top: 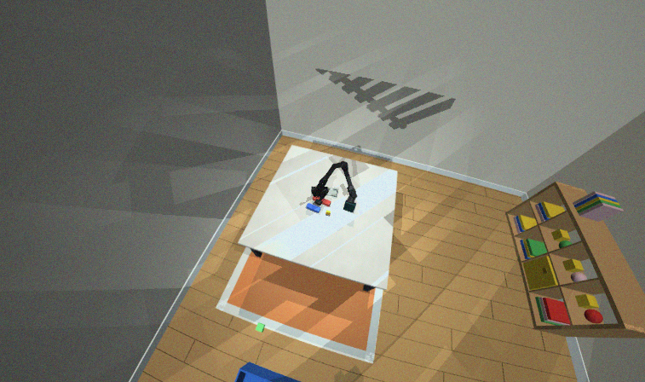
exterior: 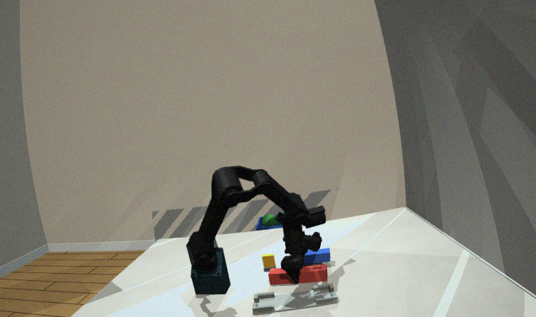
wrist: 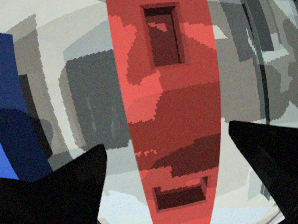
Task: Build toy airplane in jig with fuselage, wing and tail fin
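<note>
The red fuselage (top: 326, 202) (exterior: 316, 274) (wrist: 172, 95) lies on the table beside the pale grey cradle (top: 333, 192) (exterior: 263, 308), not in it. Its two sockets face up in the wrist view. My gripper (top: 319, 200) (exterior: 296, 280) (wrist: 169, 140) is open and empty, low over the fuselage, with one finger on each side of it in the wrist view. Whether the fingertips touch the table cannot be told. The blue wing (top: 313, 207) (exterior: 318, 255) (wrist: 9, 85) lies on the fuselage's other side. The small yellow tail fin (top: 327, 212) (exterior: 268, 260) stands near the wing, outside the wrist view.
The arm's dark base (top: 349, 206) (exterior: 210, 281) stands on the white table (top: 348, 256) (exterior: 411, 275), to the left of the parts in the exterior view. A blue bin (top: 262, 374) with a green ball (exterior: 268, 220) is beyond the table. A shelf (top: 619, 265) stands away to the right.
</note>
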